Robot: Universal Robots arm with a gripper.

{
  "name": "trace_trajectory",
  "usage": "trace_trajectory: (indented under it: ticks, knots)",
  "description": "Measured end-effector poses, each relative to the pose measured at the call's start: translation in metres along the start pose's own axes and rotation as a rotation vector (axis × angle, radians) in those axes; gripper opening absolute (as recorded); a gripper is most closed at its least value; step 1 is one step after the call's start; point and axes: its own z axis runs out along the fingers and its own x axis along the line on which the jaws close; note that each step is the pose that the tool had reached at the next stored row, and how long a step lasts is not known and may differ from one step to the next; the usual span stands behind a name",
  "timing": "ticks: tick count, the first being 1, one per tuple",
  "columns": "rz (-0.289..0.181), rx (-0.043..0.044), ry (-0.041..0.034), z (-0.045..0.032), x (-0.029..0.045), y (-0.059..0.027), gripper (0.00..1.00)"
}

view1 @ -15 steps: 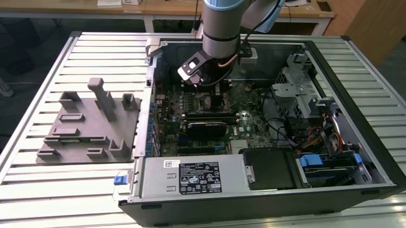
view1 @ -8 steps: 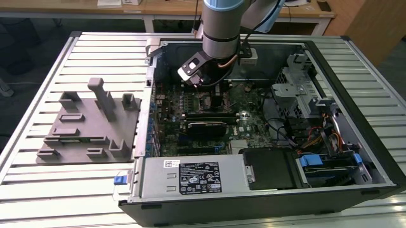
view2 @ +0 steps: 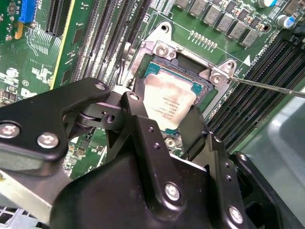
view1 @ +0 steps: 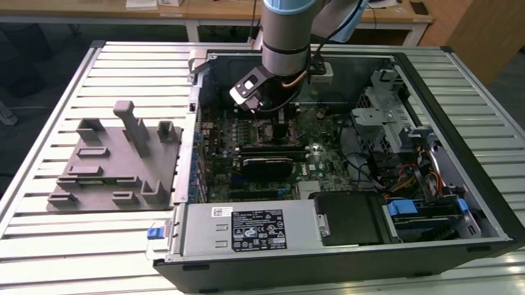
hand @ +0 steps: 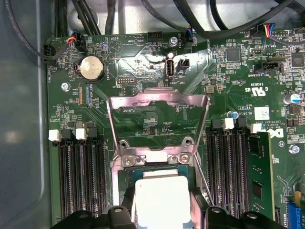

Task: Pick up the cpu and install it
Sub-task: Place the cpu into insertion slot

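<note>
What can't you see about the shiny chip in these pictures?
- Second wrist view: the tool covers part of the cpu, so whether it sits flat is unclear.
- First wrist view: the picture's edge cuts the cpu off.
- Exterior view: the arm stands in front of the cpu.

Between black jaws, cpu (hand: pixel 162 200): silver-white top, thin green rim. Under jaws, circuit board (hand: pixel 143 119): green, fine pale print. Tabletop (view1: pixel 49 246): pale grey, ribbed.
</note>
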Motion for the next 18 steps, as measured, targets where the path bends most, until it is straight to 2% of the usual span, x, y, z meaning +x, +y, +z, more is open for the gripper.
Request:
trace_trajectory:
  ticks: [9,12,18]
  knots:
    - [0.003,0.0,0.0014,-0.0038,0.0,0.0001,0.53]
    - [0.022,0.0007,0.0052,-0.0033,0.0,0.0,0.53]
    - [0.021,0.0015,0.0151,-0.0025,0.0,-0.0004,0.53]
